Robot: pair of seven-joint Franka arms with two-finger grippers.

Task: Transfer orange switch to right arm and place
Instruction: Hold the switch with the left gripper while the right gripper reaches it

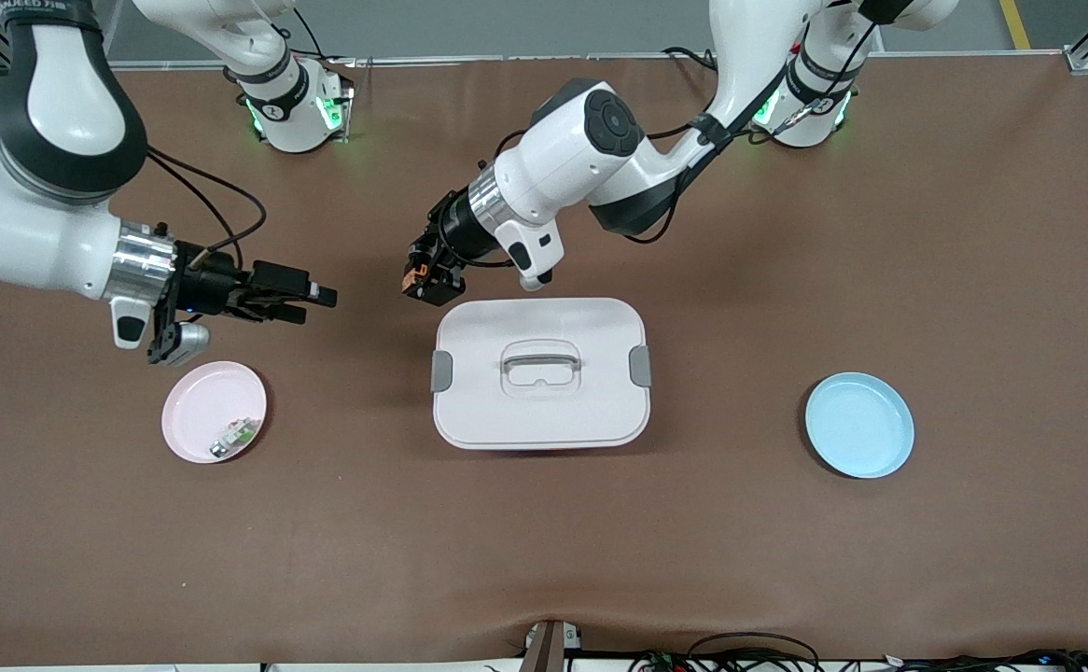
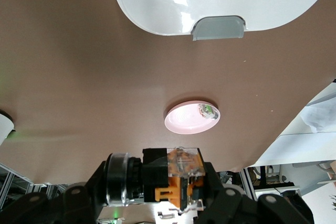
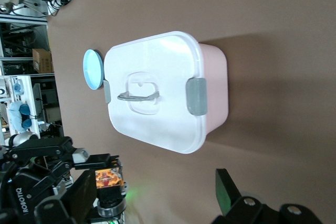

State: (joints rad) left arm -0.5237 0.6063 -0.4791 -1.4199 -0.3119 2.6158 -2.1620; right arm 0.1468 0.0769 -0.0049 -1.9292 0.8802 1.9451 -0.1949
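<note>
Nearest the front camera, two plates and a lidded box are sitting in a row across the brown table (image 1: 973, 233). Toward the left arm's end, the blue plate (image 1: 859, 425) is lying with nothing showing in it. At the middle, the white box (image 1: 540, 373) is resting with its lid on, a grey latch at each end and a recessed handle on top; what it holds cannot be told. Toward the right arm's end, the pink plate (image 1: 214, 412) is holding a small green-white-silver part (image 1: 234, 436) close to the rim that faces the front camera.

Gripping the orange switch (image 1: 411, 275), the left gripper (image 1: 430, 278) is hanging over bare table just beside the box's corner on the side toward the robots' bases. Its fingers are clamped on the switch's black body; in the left wrist view the orange face and a clear cap are showing between the black pads (image 2: 220, 192). In that view the pink plate is showing well apart from the gripper, out over the table.

Reaching in from its base at the table's edge, the left arm is bending at the elbow and pointing its wrist toward the right arm's end of the table. The right gripper (image 1: 306, 301) is hovering over bare table above the pink plate's edge, its fingers spread wide and holding nothing, aiming toward the left gripper with a clear gap between the two.
</note>
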